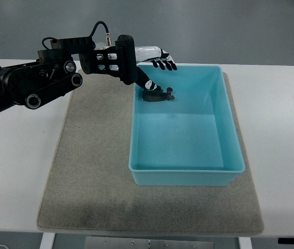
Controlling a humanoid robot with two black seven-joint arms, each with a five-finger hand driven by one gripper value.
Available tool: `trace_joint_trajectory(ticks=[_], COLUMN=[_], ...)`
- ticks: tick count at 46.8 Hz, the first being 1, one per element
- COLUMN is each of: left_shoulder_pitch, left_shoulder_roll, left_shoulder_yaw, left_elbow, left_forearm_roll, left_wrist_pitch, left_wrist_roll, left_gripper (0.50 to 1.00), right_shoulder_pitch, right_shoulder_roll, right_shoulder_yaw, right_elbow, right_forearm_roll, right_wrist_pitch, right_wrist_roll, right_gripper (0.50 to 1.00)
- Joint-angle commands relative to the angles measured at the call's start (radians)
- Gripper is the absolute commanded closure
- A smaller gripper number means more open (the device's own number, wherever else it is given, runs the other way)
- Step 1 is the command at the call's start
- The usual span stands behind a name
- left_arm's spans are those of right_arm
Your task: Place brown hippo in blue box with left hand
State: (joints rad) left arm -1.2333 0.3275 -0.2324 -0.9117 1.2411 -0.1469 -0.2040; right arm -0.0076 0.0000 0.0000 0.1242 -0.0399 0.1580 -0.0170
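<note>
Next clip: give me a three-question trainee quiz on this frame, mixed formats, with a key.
1. True or false: the brown hippo lies inside the blue box.
2. Which corner of the box holds it? A) far-left B) near-right C) near-left
3. Fill in: the box sits on a grey ____.

Key: 1 true. 2 A. 3 mat. The left hand hovers above the hippo, fingers spread, holding nothing.

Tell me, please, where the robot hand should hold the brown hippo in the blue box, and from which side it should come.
Probably across the middle of its body, coming straight down from above. The hippo lies low on the floor of the box, stretched left to right, close to the far-left corner. The walls there block a sideways approach. The left robot hand hovers open just above it.
</note>
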Motion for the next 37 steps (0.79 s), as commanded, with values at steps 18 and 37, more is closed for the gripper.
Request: trace_joint_trajectory(ticks=[18,37], left_shoulder_pitch=[0.003,0.031], left_shoulder_roll=[0.005,0.001], left_shoulder_yaw=[0.001,0.001], left_elbow=[0.203,0.336], left_forearm_roll=[-0.205,-0.567], left_wrist_pitch=[0.038,0.069], left_wrist_roll=[0.000,-0.003], left_gripper=[0.577,0.544], right_shoulder_pitch=[0.001,0.000], right_shoulder_roll=[0.000,0.000], right_shoulder_yaw=[0.000,0.000], right_elbow=[0.000,0.000], right_forearm_roll=[0.000,0.000], right_wrist_pitch=[0.000,0.000], right_wrist_roll=[0.000,0.000], right_gripper=[0.564,0.564])
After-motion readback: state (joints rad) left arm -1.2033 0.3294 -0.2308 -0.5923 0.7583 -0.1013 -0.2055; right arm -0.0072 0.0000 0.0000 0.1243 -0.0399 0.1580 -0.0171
